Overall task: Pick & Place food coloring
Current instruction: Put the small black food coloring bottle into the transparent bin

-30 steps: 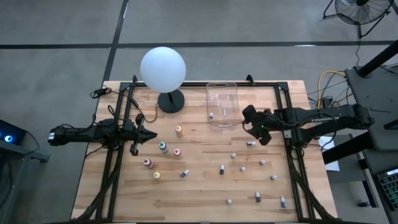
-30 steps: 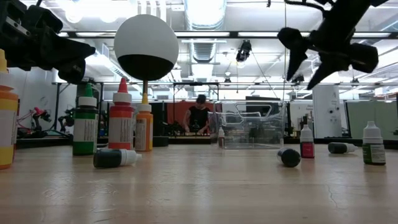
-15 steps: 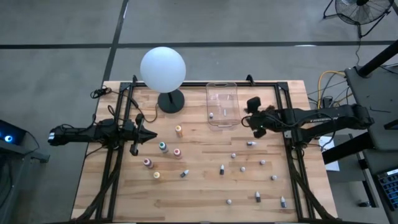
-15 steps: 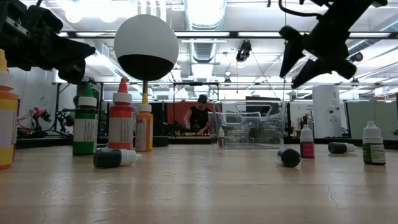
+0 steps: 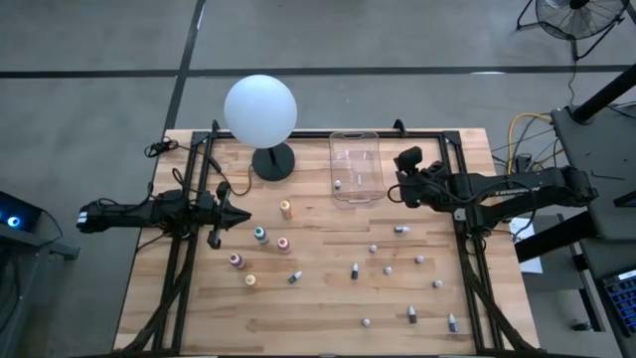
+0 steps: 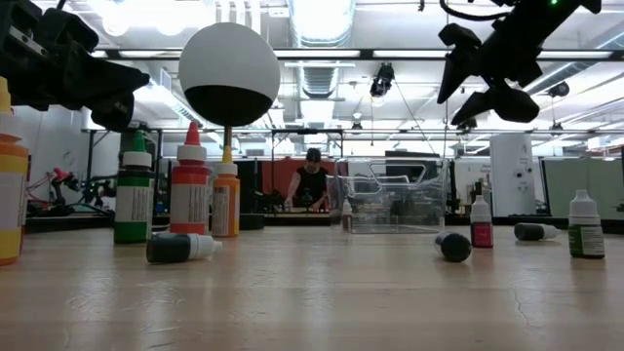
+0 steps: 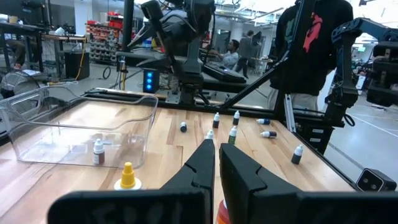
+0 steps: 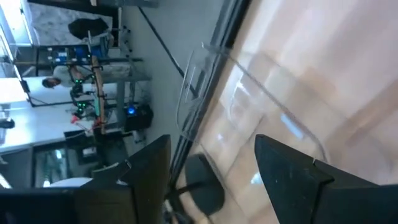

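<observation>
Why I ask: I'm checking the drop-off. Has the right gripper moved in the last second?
Yes. In the high view the right gripper, open and empty, has swung toward the table's back edge, beside the clear bin.

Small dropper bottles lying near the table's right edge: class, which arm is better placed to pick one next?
Probably the right. The right gripper hangs open beside the clear bin, on the same side as those bottles; the left gripper is shut, far across by the larger bottles.

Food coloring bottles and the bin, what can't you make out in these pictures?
- High view: colors of the small bottles on the right half of the table, too small to tell.
- Right wrist view: inside of the clear bin, blurred.
- Low view: the yellow bottle, cut off by the picture's left edge.
</observation>
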Robot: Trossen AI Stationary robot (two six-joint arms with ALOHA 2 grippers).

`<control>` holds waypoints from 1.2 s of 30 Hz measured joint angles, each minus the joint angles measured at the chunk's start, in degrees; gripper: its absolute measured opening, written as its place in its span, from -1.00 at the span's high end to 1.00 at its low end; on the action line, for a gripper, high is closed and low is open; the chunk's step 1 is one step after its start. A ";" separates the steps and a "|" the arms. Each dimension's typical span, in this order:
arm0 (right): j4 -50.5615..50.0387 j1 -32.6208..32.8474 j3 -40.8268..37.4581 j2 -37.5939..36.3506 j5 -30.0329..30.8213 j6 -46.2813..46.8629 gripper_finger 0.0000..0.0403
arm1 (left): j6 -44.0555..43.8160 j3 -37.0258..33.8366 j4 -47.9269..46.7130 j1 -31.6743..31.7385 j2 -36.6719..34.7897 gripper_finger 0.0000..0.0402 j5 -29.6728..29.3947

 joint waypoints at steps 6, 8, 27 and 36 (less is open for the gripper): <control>-0.26 0.06 -0.06 0.00 -9.32 3.57 -0.11 | -0.01 0.01 0.00 0.01 0.00 1.00 0.01; -0.68 0.06 -0.43 0.00 -13.58 8.37 -0.11 | 0.01 -0.01 0.01 0.02 0.00 1.00 0.01; -1.44 1.59 -0.81 -1.18 -18.27 5.98 -0.11 | -0.01 -0.01 -0.01 0.02 0.00 1.00 0.01; -0.98 0.86 -0.01 -1.35 -23.51 -22.45 -0.11 | -0.01 -0.01 0.00 0.01 0.00 1.00 0.01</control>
